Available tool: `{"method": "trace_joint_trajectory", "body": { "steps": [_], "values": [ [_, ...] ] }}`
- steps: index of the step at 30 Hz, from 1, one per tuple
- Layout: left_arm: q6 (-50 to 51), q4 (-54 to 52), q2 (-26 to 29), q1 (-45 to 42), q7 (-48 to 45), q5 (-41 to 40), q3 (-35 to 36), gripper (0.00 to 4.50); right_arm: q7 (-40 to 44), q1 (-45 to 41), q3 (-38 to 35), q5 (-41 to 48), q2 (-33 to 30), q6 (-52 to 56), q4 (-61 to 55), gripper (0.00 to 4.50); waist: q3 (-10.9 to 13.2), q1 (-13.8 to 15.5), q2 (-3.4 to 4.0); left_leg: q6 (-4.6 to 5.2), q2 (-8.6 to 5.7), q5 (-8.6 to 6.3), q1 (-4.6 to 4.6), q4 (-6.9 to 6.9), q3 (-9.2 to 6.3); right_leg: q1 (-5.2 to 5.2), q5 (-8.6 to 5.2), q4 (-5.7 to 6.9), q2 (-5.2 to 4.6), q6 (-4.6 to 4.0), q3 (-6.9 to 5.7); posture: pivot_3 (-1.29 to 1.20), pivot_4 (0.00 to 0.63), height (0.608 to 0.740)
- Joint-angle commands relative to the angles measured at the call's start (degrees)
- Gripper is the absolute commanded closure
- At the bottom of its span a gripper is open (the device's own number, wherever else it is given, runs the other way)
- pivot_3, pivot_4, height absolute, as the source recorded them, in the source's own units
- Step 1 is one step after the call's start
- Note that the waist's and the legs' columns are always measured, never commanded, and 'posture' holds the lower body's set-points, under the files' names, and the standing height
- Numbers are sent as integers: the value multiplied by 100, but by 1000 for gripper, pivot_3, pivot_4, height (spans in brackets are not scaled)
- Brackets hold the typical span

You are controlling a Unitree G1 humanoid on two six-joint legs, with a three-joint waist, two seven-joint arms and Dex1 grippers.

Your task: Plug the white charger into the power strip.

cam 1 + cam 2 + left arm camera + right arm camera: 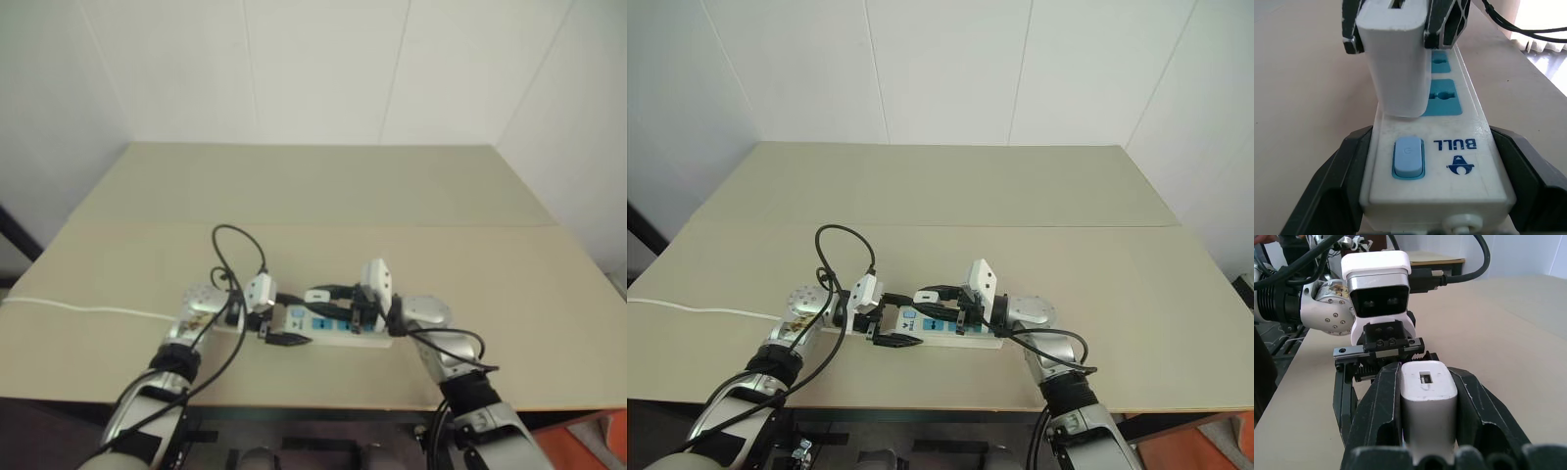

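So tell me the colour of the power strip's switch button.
Light blue switch button, clearest in the left wrist view.

Left tool (890,323) fingers spread wide, right tool (939,302) clamped, tips facing

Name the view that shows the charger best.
The left wrist view: the charger stands large and upright over the strip, beside its blue sockets, held by the right hand. The right wrist view shows only its port end between the fingers. In the eye views it is tiny.

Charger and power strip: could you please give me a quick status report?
Right end effector shut on white charger. Left end effector grips the power strip by its sides at the switch end. Charger bottom at strip face beside first blue socket. Nothing in the way.
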Motion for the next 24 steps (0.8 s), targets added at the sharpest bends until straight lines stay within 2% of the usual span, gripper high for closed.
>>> {"method": "trace_joint_trajectory", "body": {
  "steps": [1, 24],
  "values": [
    [62, 138, 46, 103, 63, 277, -163, 1214, -77, 77, -81, -150, -104, -82, 349, 3344, -1, 0, 0, 0, 0, 0, 0, 0, 0, 0, 0, 0, 0, 0, 0, 0, 150, 740],
    [181, -151, 323, 246, -20, 200, -123, 1214, 84, -7, -139, -149, -250, -578, 1246, 3344, -27, -46, -3, 0, 0, 0, 5, -7, 0, 4, 0, -2, 0, 0, 1, 0, 150, 740]
  ]
}}
